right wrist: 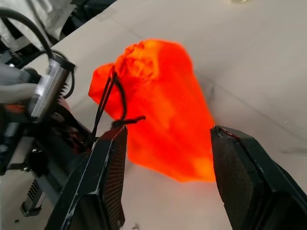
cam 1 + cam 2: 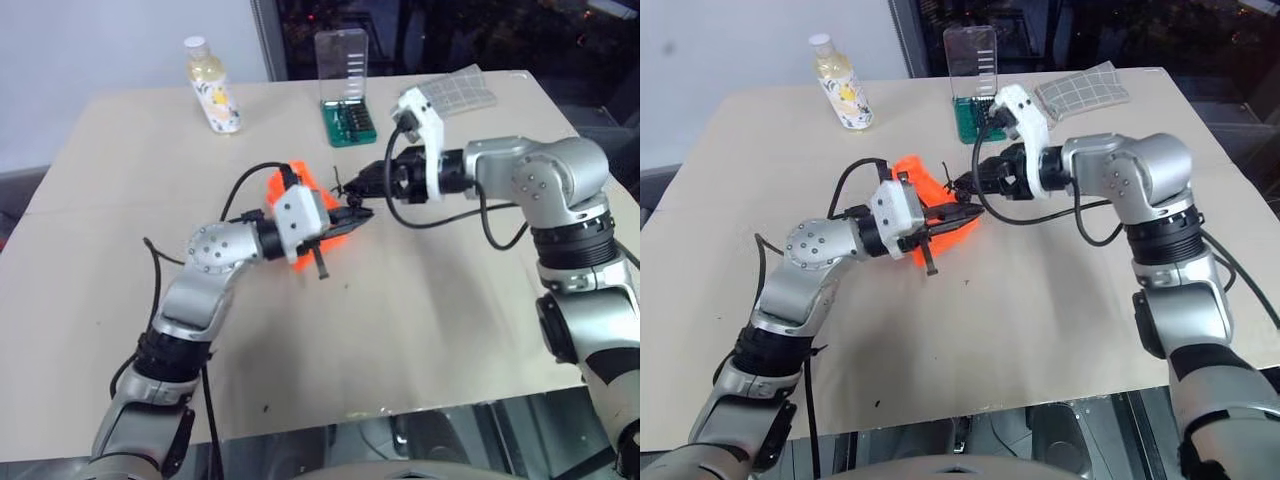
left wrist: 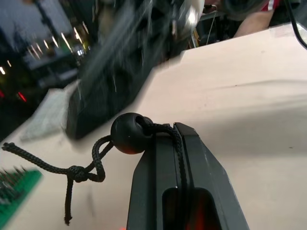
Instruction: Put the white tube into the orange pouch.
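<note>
At mid-table, the bright orange fabric pouch (image 1: pixel 158 120) hangs gathered from the left gripper (image 2: pixel 965 215), whose black fingers are clenched on the pouch's thin black drawstring (image 3: pixel 86 167) by its round bead. Just right of it, the right gripper (image 2: pixel 362 183) faces the pouch, fingers released and apart.

place: lab/workshop | cues: bare worktable (image 2: pixel 420 330); screwdriver bit set (image 2: pixel 345 110); dark window behind

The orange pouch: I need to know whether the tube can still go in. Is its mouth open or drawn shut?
Drawn shut: the orange pouch is gathered tight at its neck by the black drawstring.
</note>
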